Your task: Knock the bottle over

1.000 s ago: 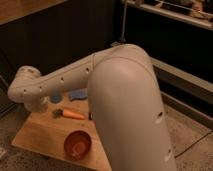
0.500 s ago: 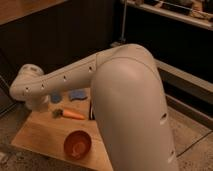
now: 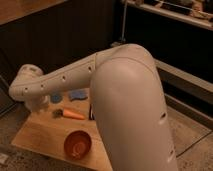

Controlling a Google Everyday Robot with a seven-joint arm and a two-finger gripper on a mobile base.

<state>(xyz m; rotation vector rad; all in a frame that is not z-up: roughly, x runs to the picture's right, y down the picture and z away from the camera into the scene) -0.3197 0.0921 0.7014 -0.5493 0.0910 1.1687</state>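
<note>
My white arm (image 3: 120, 100) fills the middle of the camera view and reaches left over a wooden table (image 3: 42, 134). The gripper (image 3: 36, 103) hangs at the arm's far left end, over the table's back left corner, mostly hidden behind the wrist. The clear bottle does not show; it is hidden or out of view, possibly behind the arm. A red-brown bowl (image 3: 77, 144) stands near the table's front edge.
An orange carrot (image 3: 74, 114) lies mid-table. Two blue items (image 3: 78, 94) (image 3: 56, 98) lie behind it. A small dark thing (image 3: 92, 113) shows at the arm's edge. A dark wall stands behind the table, and a metal shelf frame (image 3: 175, 75) is at the right.
The arm's wrist end has stayed almost in place. The bowl, carrot and blue items have not moved.
</note>
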